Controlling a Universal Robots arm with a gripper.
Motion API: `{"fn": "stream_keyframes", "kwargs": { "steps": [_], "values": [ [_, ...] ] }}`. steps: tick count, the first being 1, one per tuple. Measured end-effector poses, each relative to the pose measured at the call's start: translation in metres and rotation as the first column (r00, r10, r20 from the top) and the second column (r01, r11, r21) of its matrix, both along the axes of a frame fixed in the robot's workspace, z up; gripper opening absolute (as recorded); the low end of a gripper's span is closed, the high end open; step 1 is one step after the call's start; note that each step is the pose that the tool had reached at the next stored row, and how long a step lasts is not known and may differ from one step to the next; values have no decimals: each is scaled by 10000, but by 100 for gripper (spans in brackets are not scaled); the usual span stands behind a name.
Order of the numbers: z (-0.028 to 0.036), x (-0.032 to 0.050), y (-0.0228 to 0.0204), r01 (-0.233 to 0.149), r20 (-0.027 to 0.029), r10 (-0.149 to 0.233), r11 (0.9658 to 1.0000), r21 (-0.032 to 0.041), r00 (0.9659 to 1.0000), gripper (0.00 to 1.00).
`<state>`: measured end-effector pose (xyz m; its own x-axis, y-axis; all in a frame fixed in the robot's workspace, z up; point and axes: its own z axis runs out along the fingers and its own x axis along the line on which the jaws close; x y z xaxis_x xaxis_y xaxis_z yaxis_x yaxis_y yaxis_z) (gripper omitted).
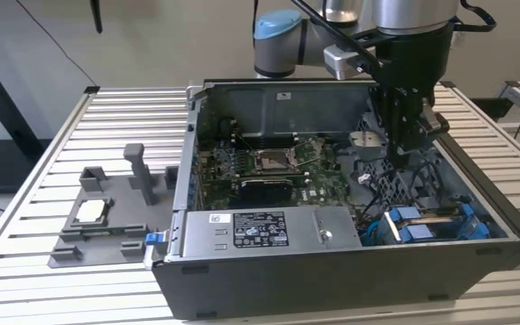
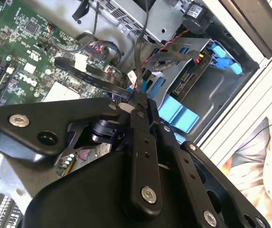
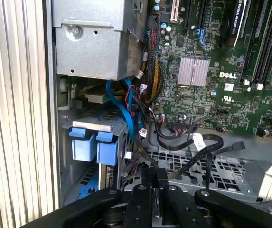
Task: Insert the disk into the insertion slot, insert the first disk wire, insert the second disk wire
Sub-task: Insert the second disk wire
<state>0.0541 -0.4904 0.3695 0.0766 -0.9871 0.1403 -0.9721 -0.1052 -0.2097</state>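
The disk (image 1: 433, 222), in its blue carrier, sits inside the insertion slot (image 1: 379, 230) at the near corner of the open computer case, on the exterior view's right. Both wrist views show the carrier's blue tabs (image 3: 93, 145) (image 2: 178, 114) sticking out of the grey bay (image 3: 92, 125). My gripper (image 1: 402, 157) reaches down into the case just behind the bay. In the second wrist view its fingers (image 2: 139, 137) are pressed together on a thin black disk wire (image 2: 140, 57). That wire runs from the fingertips toward the drive cage. Beside the motherboard lies a loose black cable with a connector (image 3: 239, 145).
The motherboard (image 1: 269, 162) covers part of the case floor, with a silver power supply box (image 1: 260, 230) at the near edge. A bundle of blue and coloured wires (image 3: 136, 102) hangs next to the bay. A grey stand with upright posts (image 1: 106, 217) rests on the slatted table (image 1: 124, 115) at the exterior view's left.
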Motion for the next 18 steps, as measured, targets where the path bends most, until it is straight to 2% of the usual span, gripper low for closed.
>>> {"fn": "stream_keyframes", "kwargs": {
  "steps": [6, 7, 10, 11, 13, 14, 16, 18],
  "values": [
    [0, 0, 1, 0, 1, 0, 10000, -18, 10000, 17],
    [1, 0, 2, 1, 0, -1, 10000, -74, 10000, 24],
    [-1, 0, 19, 3, 0, -3, 9996, -279, 10000, 24],
    [-3, 0, 22, 2, 0, -2, 9993, -367, 10000, 24],
    [-6, 0, 30, 3, 1, -3, 9980, -635, 10000, 24],
    [-7, 1, 30, 1, 1, -1, 9977, -674, 10000, 24],
    [-8, 0, 30, 2, 6, -2, 9976, -696, 10000, 24],
    [-12, -1, 30, 7, 41, -3, 9971, -755, 10000, 24]
  ]
}}
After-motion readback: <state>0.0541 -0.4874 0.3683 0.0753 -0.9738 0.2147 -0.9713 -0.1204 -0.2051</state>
